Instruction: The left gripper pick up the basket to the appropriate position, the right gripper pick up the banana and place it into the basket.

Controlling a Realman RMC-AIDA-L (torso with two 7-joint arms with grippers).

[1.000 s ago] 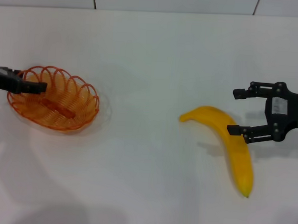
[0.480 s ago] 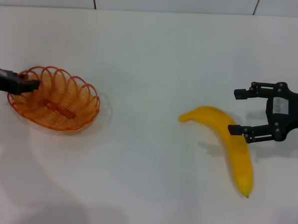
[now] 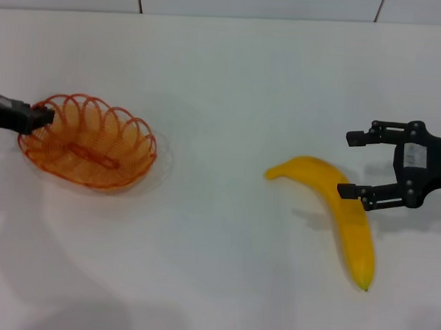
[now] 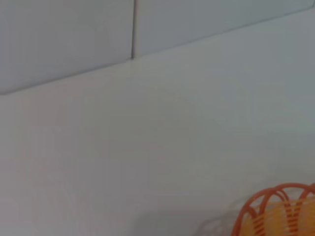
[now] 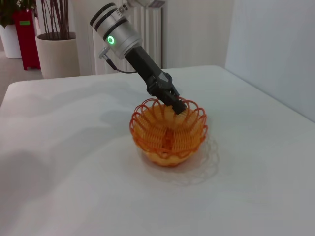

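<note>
Head view shows the left gripper (image 3: pixel 39 115) at the left edge of the counter (image 3: pixel 232 77), its fingers pinching the scalloped rim of the basket (image 3: pixel 88 151). In the right wrist view the same claw (image 5: pixel 178 104) bites the basket's (image 5: pixel 167 132) far rim, and the basket looks tilted, perhaps partly off the surface, though that is hard to tell. It sits well toward the left side, far from the fruit, so the judgement is that moving it to a suitable spot is under way, not finished. Toward the right edge lies the banana (image 3: pixel 343 216), flat on the counter and untouched. The right gripper (image 3: pixel 355 165) hangs just beside it, fingers spread wide, the lower one over the banana's back. Grasping, carrying and dropping the banana into the basket all remain.
</note>
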